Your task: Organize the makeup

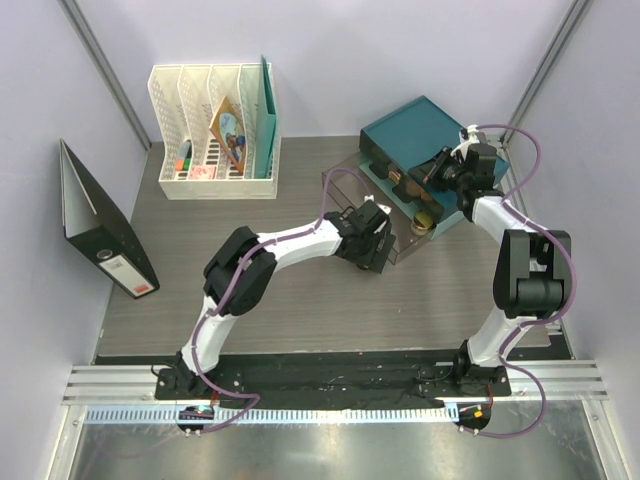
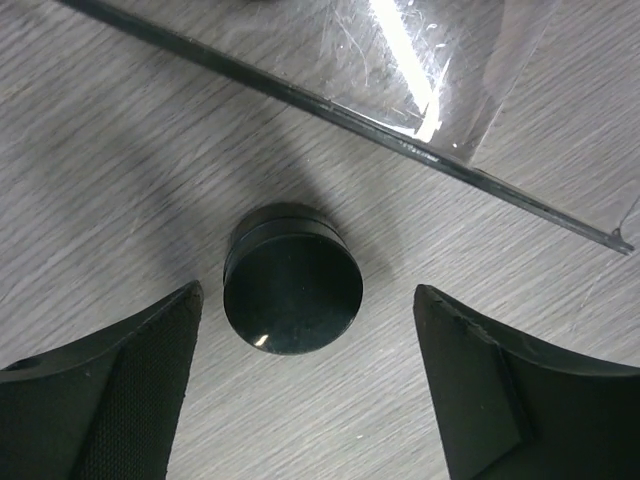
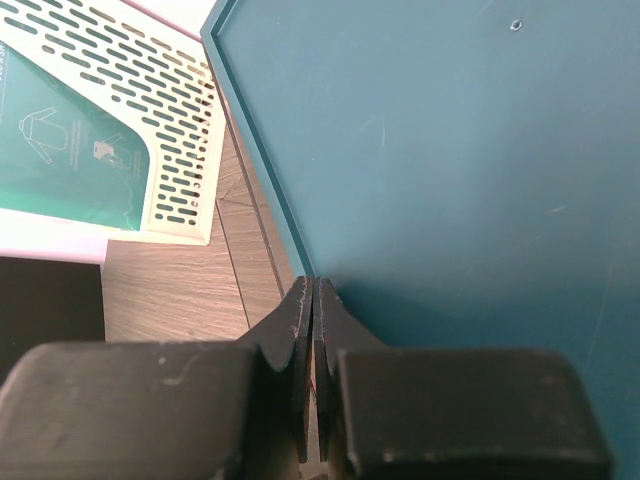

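The black pot (image 2: pixel 292 296) sits mid-frame on the table (image 2: pixel 110 150), between the wide-open, empty fingers of the left gripper (image 2: pixel 307 298) — drop straight and pinch its sides, avoiding the clear organizer wall (image 2: pixel 440 70) above — while the right gripper (image 3: pixel 313 300), fingers pressed together, holds nothing visible.

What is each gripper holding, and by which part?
Nothing. The left gripper is open, its fingers either side of a black pot without touching it. The right gripper is shut on nothing, over a teal box.
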